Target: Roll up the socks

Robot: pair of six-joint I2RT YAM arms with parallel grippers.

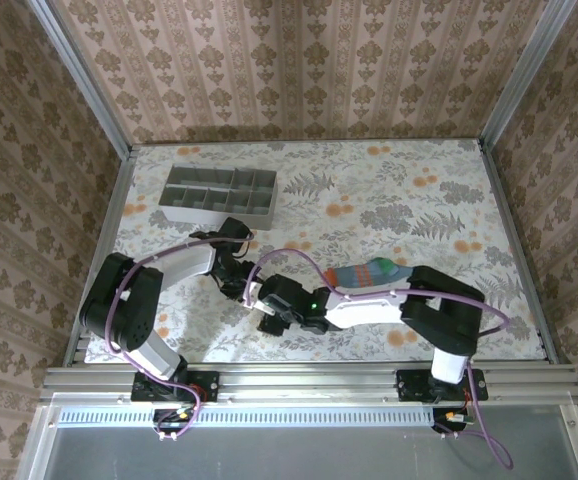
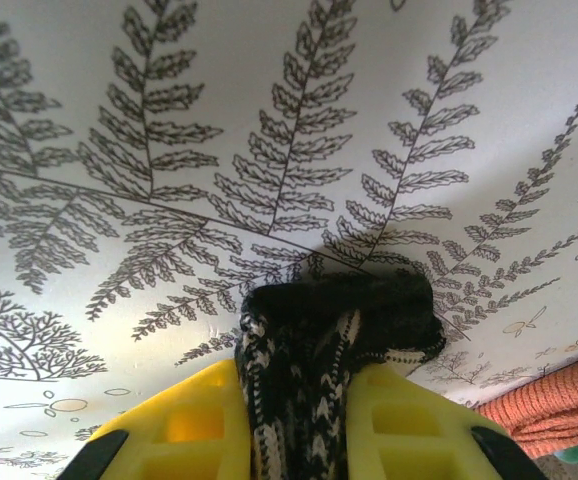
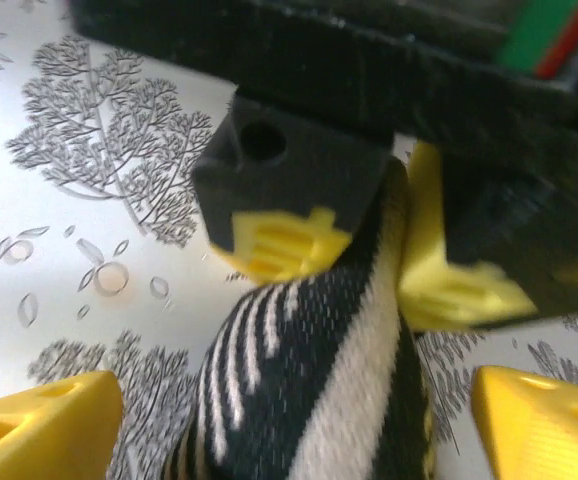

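The black-and-cream striped sock (image 2: 321, 318) is bunched between the yellow fingers (image 2: 184, 420) of my left gripper (image 2: 294, 385), which is shut on it just above the table. In the right wrist view the same sock (image 3: 309, 370) runs up into the left gripper's yellow fingers (image 3: 274, 245). My right gripper (image 3: 289, 425) straddles the sock; its fingertips (image 3: 39, 430) stand wide apart and clear of the fabric. From above, both grippers meet mid-table, left (image 1: 242, 278) and right (image 1: 267, 306). The teal-grey sock (image 1: 369, 272), with its orange cuff (image 2: 559, 405), lies beside the right arm.
A grey compartment tray (image 1: 219, 192) stands at the back left. The fern-print tablecloth (image 1: 419, 200) is bare on the right and at the back. Patterned walls close in three sides, and a metal rail (image 1: 309, 380) runs along the near edge.
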